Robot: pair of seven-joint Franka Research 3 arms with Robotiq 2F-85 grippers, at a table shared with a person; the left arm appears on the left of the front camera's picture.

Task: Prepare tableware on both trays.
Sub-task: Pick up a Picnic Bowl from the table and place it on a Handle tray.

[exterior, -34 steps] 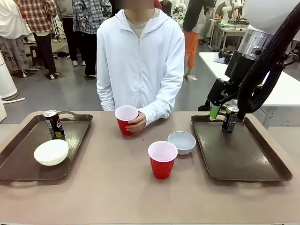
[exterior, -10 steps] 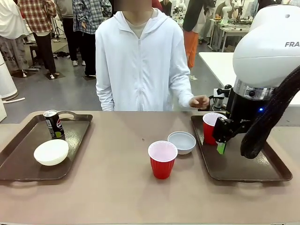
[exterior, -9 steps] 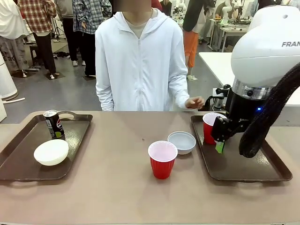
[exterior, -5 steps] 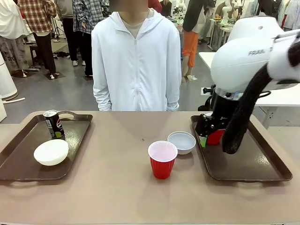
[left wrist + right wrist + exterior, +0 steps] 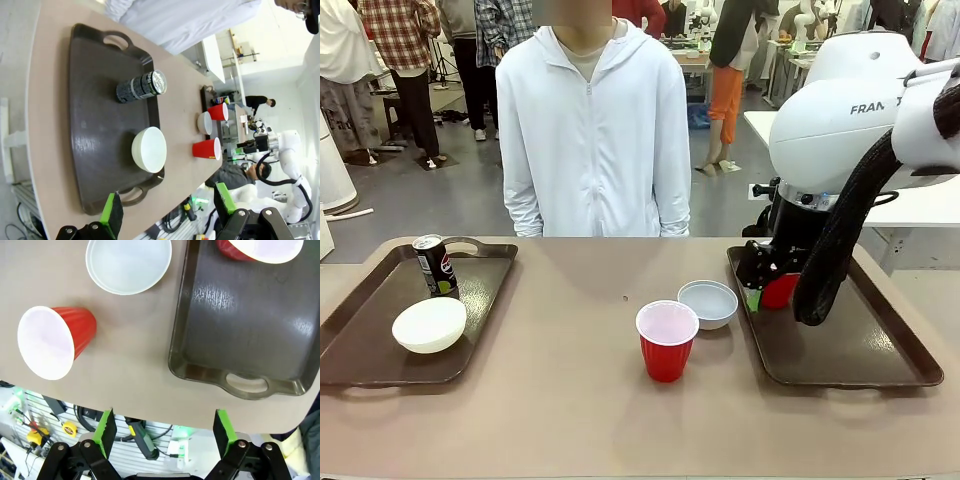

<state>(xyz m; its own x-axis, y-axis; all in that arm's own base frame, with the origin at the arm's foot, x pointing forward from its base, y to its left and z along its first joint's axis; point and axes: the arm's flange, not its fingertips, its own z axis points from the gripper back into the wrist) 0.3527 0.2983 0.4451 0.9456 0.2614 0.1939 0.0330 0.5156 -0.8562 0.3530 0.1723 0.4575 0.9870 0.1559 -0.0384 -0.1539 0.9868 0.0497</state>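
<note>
Tabletop point(image 5: 555, 335) between left tray point(image 5: 365, 310) and centre red cup point(image 5: 666, 342) lay bare. Grey bowl point(image 5: 708, 303) crowded the gap beside right tray point(image 5: 840, 345); that tray's near floor lay free.

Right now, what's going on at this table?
Table setting, partway done. The left tray holds a can and a cream bowl. The right tray holds a red cup; the right gripper hangs open over that tray's left rim. A second red cup and a pale bowl sit between the trays. The left gripper is open, holding nothing. The person stands back.
</note>
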